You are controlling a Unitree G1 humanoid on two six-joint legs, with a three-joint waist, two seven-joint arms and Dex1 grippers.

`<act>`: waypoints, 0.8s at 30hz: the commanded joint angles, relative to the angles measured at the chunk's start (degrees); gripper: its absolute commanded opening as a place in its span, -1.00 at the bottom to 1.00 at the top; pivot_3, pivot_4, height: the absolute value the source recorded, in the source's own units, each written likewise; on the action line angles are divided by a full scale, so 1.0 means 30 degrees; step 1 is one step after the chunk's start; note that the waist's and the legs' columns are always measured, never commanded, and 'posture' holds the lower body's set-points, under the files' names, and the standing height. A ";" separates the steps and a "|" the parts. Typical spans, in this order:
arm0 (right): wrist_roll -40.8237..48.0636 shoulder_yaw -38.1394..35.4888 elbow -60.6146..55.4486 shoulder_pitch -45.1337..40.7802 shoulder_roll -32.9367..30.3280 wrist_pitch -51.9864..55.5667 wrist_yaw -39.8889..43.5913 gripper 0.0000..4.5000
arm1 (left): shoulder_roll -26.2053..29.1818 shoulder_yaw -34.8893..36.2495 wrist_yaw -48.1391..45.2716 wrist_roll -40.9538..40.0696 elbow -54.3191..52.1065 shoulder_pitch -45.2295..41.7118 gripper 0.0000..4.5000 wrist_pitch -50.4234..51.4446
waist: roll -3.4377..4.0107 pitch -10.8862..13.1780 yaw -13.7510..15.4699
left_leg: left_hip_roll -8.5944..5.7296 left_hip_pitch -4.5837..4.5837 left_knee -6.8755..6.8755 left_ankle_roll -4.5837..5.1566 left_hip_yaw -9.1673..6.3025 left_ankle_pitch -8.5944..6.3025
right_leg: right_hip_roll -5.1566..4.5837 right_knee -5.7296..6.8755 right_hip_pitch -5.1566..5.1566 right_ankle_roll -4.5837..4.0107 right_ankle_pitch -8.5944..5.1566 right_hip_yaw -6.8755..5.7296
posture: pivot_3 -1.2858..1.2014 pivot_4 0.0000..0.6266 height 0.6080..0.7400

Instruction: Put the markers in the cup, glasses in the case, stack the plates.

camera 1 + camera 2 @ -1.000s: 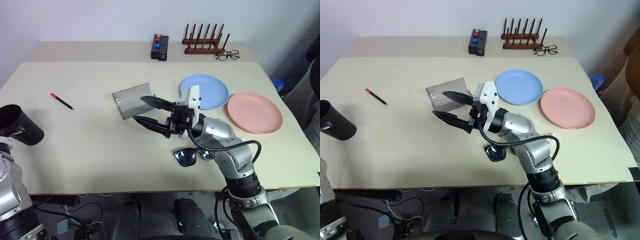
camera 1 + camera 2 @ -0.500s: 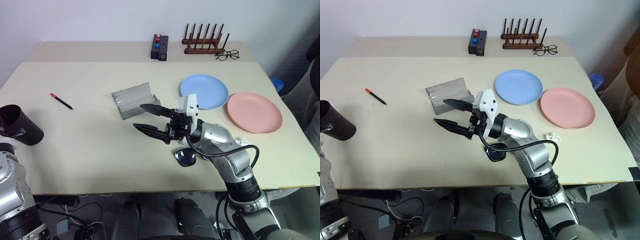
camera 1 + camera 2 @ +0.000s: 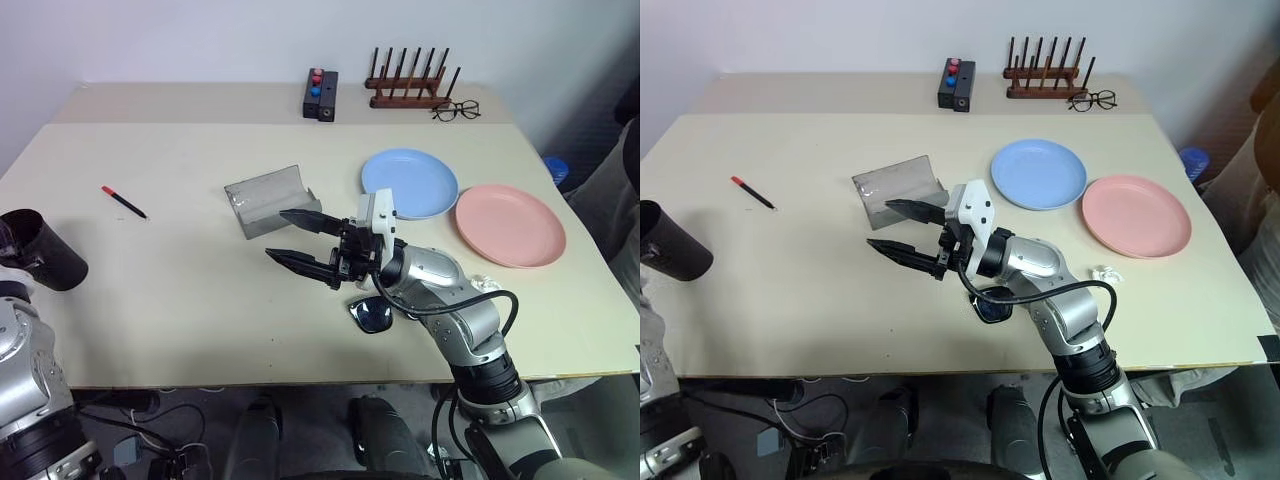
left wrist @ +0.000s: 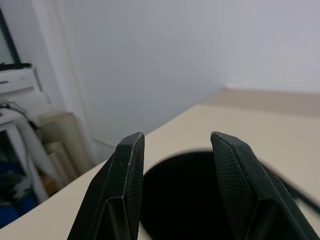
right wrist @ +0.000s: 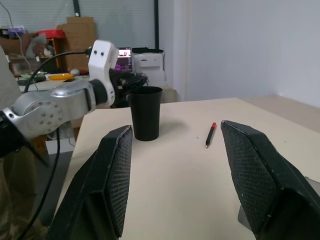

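The dark cup (image 3: 42,250) stands upright at the table's left edge. My left gripper (image 4: 172,137) hovers open just above its dark mouth (image 4: 187,200), and it also shows at the cup's (image 5: 145,113) rim as the left gripper (image 5: 131,80). A marker with a red cap (image 3: 124,202) lies on the table beyond the cup. My right gripper (image 3: 277,233) hangs open and empty over mid-table, in front of the open grey case (image 3: 268,200). The black glasses (image 3: 373,316) lie partly under my right forearm. The blue plate (image 3: 410,183) and pink plate (image 3: 510,224) sit side by side.
At the back stand a black box with red and blue buttons (image 3: 320,94), a wooden peg rack (image 3: 408,86) and thin clear-lens eyeglasses (image 3: 455,109). A small crumpled white scrap (image 3: 1102,272) lies near the pink plate.
My left gripper has opened partway beside the cup. The right gripper stays open in about the same place, and the things on the table have not moved.
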 commanded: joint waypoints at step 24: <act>-0.0402 0.0060 -0.0518 0.0059 0.0111 -0.0548 -0.0466 0.27 | 0.2347 -0.4425 0.3524 0.1153 1.8592 -1.6762 0.98 1.0652 | -0.0023 0.0005 -0.0112 | -0.0005 -0.0045 -0.0054 -0.0014 -0.0040 0.0012 | 0.0011 0.0028 -0.0060 0.0121 0.0030 -0.0047 | 0.03 -0.52 0.98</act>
